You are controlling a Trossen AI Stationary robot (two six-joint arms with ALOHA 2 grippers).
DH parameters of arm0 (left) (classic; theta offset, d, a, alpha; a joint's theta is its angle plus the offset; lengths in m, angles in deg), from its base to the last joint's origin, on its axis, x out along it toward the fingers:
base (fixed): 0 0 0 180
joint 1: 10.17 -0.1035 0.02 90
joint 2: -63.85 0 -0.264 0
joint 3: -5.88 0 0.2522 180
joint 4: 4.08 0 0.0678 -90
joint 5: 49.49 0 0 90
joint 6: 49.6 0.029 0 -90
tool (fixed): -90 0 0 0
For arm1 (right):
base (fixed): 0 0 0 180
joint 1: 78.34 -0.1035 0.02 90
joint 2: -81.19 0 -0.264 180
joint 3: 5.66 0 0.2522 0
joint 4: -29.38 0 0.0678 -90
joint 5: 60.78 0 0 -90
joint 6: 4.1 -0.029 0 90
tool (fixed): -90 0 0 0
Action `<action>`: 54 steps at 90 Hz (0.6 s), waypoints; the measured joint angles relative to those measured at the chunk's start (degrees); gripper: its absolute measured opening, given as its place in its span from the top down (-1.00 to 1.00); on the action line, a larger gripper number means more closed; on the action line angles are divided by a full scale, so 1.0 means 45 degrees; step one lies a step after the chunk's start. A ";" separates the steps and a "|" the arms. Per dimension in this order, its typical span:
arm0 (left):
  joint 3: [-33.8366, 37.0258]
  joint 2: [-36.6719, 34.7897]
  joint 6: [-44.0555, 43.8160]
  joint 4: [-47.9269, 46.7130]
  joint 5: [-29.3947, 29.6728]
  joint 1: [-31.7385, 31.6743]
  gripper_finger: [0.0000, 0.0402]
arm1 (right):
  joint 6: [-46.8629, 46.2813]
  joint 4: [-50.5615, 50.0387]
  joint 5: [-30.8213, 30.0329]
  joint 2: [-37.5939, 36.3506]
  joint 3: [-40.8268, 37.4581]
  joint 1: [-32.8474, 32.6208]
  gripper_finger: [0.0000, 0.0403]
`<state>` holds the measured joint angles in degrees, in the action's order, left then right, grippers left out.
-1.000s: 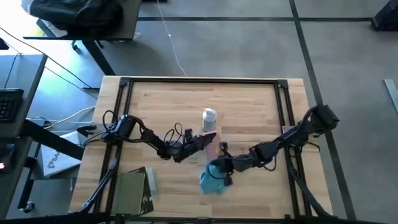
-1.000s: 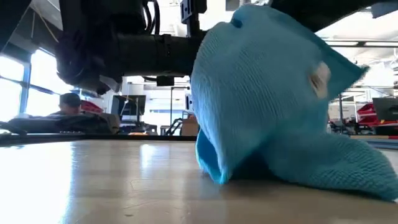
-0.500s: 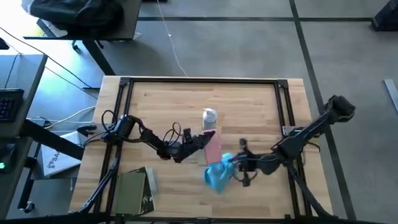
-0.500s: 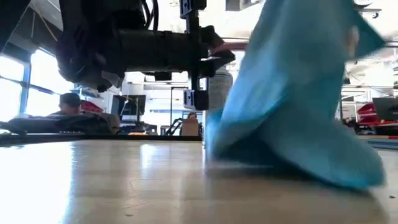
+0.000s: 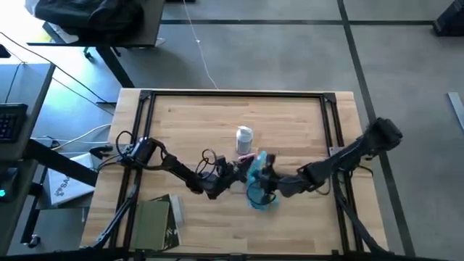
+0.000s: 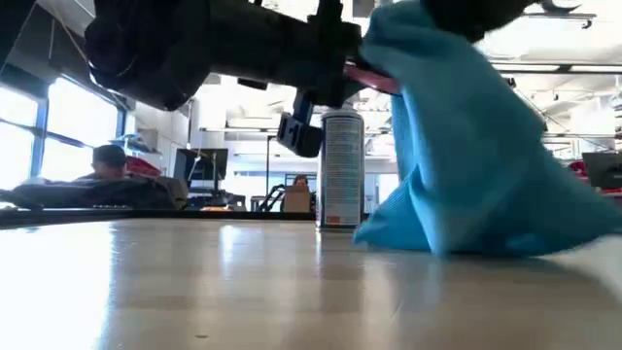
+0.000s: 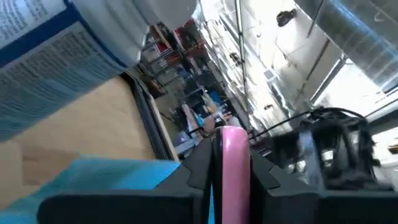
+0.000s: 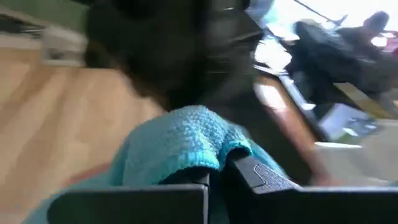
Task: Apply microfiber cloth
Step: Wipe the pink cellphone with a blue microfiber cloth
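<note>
Both grippers had converged near the table's [image 5: 181, 116] middle: the right gripper [image 5: 264, 181], pinching the microfiber cloth [image 5: 257, 185], had swung it against the pink object [image 7: 233, 155] clamped by the left gripper [image 5: 228, 174], so wiping looked underway.

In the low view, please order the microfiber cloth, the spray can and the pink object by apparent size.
1. microfiber cloth, largest, though nearest the camera.
2. spray can.
3. pink object, only a sliver showing, so its rank is unsure.
</note>
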<state>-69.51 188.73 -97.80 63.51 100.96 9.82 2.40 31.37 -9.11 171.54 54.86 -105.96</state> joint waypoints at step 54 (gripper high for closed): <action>0.0078 0.0010 0.0109 0.1097 -0.0780 0.0024 0.87 | 0.1988 0.2132 -0.2951 0.1216 0.0044 -0.0253 1.00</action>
<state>-69.16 188.77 -97.30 68.44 97.45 9.92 11.35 40.96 -22.39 177.01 55.06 -107.10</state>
